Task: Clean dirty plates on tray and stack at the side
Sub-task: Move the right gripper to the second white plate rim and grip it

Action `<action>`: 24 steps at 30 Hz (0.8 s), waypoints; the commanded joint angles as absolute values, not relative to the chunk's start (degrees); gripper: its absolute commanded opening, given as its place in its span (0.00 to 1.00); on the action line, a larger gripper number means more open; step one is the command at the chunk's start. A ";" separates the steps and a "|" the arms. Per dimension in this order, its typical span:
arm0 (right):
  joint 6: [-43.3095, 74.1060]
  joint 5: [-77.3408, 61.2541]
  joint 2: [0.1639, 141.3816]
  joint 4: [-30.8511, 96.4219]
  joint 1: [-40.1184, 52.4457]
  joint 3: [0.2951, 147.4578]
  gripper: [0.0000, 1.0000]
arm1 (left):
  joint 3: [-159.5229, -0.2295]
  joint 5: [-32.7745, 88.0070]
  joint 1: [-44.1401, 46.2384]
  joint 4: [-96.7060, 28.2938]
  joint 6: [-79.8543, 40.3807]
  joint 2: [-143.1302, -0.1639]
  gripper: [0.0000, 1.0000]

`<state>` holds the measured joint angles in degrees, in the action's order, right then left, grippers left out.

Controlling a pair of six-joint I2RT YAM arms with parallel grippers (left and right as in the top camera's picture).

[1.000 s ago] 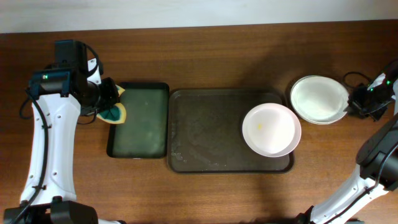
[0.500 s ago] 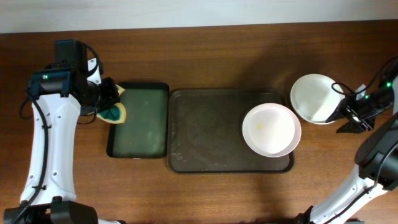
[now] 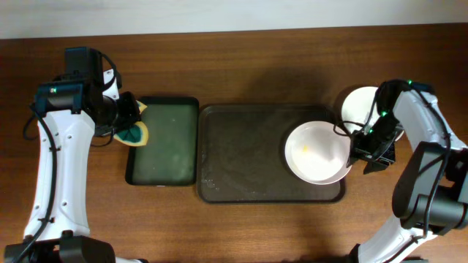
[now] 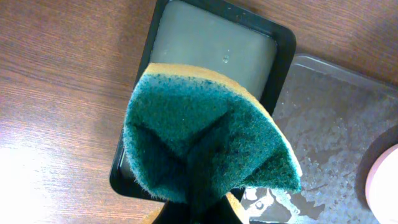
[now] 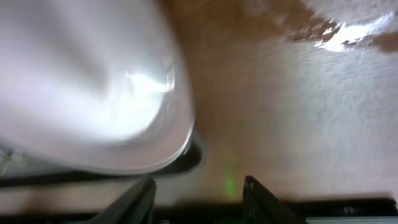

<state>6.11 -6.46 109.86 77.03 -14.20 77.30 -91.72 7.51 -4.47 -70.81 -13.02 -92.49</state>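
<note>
The right gripper [image 3: 368, 152] has been brought from beside the white plate [image 3: 360, 109] to the right rim of the pinkish plate [image 3: 316, 157]. Its jaws are seen spread apart, with nothing clamped. The pinkish plate, marked by a small yellow smear [image 3: 306, 148], is set at the right end of the brown tray [image 3: 241, 157]. The white plate is seen on the table [image 3: 256, 66] just beyond the tray's far right corner. A green sponge [image 4: 205, 137] is pinched, folded, in the left gripper [image 3: 130, 124] at the left edge of the greenish tray [image 3: 164, 146].
</note>
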 commanded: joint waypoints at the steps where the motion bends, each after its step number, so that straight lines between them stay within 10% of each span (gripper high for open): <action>1: 7.97 -7.84 109.03 74.08 -13.78 73.93 0.39 | -91.85 7.70 -4.56 -70.78 -12.10 -92.88 0.01; 13: 7.84 -10.63 108.86 64.25 -13.76 74.15 0.04 | -91.85 7.70 -4.51 -70.35 -12.10 -92.88 0.01; 24: 7.88 -16.12 108.90 62.72 -3.88 74.13 0.04 | -91.85 7.75 -2.13 -68.64 -12.10 -92.90 0.00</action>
